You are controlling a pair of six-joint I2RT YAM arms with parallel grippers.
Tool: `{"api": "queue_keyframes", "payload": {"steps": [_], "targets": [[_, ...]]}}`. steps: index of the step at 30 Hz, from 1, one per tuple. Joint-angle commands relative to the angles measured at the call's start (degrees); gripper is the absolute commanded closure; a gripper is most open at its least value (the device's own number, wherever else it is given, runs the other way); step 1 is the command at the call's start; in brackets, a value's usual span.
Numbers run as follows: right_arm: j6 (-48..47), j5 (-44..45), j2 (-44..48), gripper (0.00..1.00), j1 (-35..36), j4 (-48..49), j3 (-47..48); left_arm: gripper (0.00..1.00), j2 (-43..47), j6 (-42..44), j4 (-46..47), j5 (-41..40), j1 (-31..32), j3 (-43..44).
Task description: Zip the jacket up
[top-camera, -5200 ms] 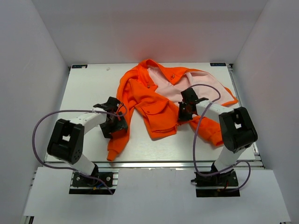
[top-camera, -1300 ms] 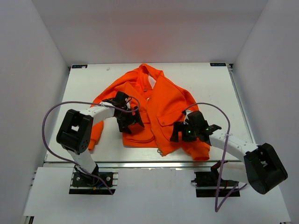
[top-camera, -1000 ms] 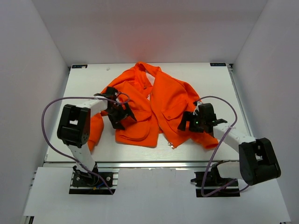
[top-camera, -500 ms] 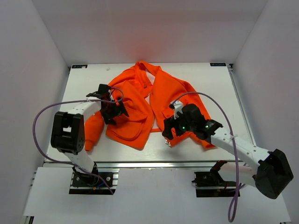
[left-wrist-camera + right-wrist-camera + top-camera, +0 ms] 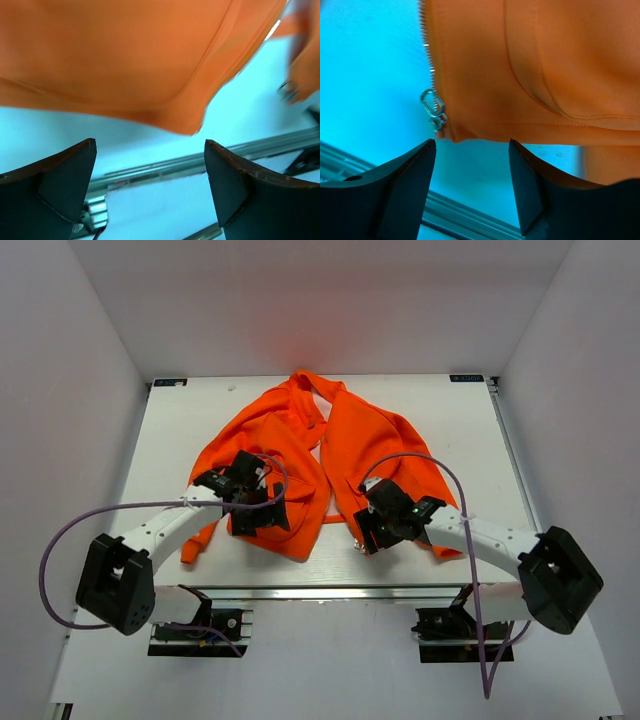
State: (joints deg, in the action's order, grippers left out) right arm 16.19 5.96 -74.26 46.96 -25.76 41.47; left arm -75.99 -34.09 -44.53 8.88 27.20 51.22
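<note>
The orange jacket lies unzipped on the table, its two front panels side by side with a narrow gap between them. My left gripper hovers over the left panel's lower hem. In the left wrist view the left gripper is open, with the jacket's hem corner just beyond its tips. My right gripper is at the right panel's lower inner corner. In the right wrist view the right gripper is open and holds nothing. The metal zipper pull hangs at the end of the zipper teeth, just above the left finger.
The table's near metal rail runs just past the hem, close under both grippers. White walls enclose the table on three sides. The jacket's left sleeve trails towards the front left edge.
My left gripper has risen above the left panel and turned. The right gripper has shifted slightly at the right panel's corner, and its jaws have opened.
</note>
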Motion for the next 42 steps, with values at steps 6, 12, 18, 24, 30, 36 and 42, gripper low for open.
{"api": "queue_keyframes", "payload": {"steps": [6, 12, 18, 24, 30, 36, 42], "targets": [[-1.7, 6.6, -7.6, 0.38, 0.3, 2.0, 2.5, 0.02, -1.3, 0.9, -2.8, -3.5, 9.6, -1.0], [-4.1, 1.6, -8.6, 0.40, 1.2, 4.2, 2.3, 0.02, -6.0, 1.7, -3.5, -6.2, 12.7, 2.6], [-7.2, 1.1, -7.0, 0.38, 2.1, 5.7, 2.1, 0.02, -8.6, 3.2, -5.6, -8.5, 13.4, 5.7], [-7.2, 2.5, -9.7, 0.37, 2.2, 6.1, 2.3, 0.02, -9.1, 4.0, -6.6, -10.7, 13.4, 7.0], [-6.8, 2.6, -12.7, 0.38, 2.3, 8.5, 0.7, 0.02, -10.1, 5.3, -8.0, -12.0, 13.4, 8.8], [-5.9, 2.3, -16.7, 0.78, 2.3, 6.4, 2.0, 0.02, -11.9, 8.2, -7.9, -11.5, 13.6, 9.9], [-4.3, -0.8, -14.9, 1.00, 2.3, 7.6, 0.9, 0.02, -14.6, 8.5, -6.4, -10.5, 14.8, 8.5]]}}
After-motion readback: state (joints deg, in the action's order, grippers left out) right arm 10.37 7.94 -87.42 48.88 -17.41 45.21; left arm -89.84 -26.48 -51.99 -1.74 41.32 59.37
